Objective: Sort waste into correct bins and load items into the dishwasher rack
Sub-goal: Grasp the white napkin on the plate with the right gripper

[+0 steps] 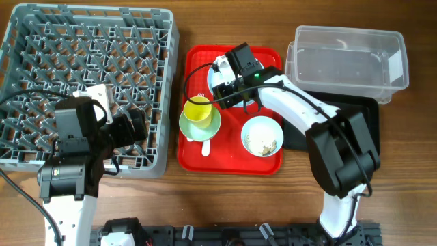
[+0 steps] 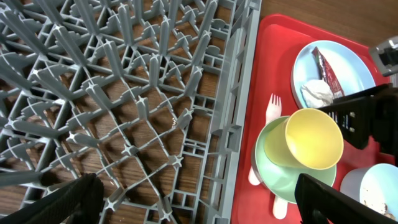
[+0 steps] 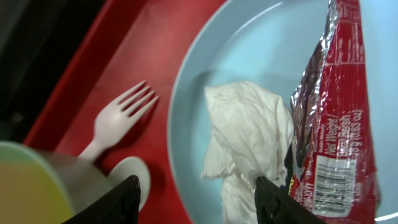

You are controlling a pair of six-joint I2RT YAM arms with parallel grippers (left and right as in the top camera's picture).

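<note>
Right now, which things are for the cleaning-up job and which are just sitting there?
For the job: wrapper, napkin, rice scraps, plate, yellow cup, green saucer, bowl, fork, spoon, rack, clear tub, black tray.
Just there: red tray, wooden table.

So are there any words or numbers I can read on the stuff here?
Red wrapper on the plate: white print, partly readable: "Net Weight".
Clear tub: a white label at its end, too small to read.
Nothing else shows any writing.
</note>
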